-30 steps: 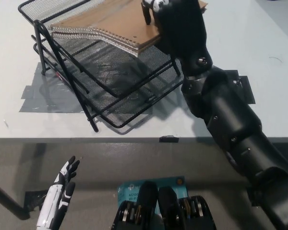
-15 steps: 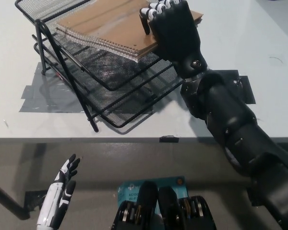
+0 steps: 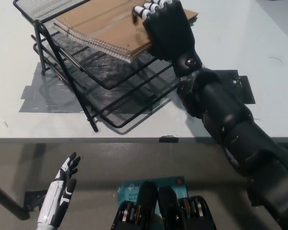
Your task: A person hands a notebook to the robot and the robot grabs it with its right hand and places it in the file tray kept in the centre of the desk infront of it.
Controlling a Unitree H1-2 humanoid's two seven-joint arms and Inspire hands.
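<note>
Over the tray (image 3: 62, 62), the right hand (image 3: 165, 28) is gripping the notebook (image 3: 103, 26) by its right edge, fingers curled over it. Notebook is lying on the top tier, long axis running leftward from the hand. Left hand (image 3: 62, 191) is held just off the desk's near edge, fingers apart.

White desk (image 3: 259, 43) w/ grey tape (image 3: 43, 96)

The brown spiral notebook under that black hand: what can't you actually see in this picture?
Head view:
- Brown cardboard-covered spiral notebook: its far end is cut off by the top edge; the middle of its right edge is hidden by the black right hand.
- The right hand's grip: its underside is hidden.
- Black wire-mesh file tray: lower tiers partly hidden by the top tier.
- White left hand: arm cut off at the bottom edge.
</note>
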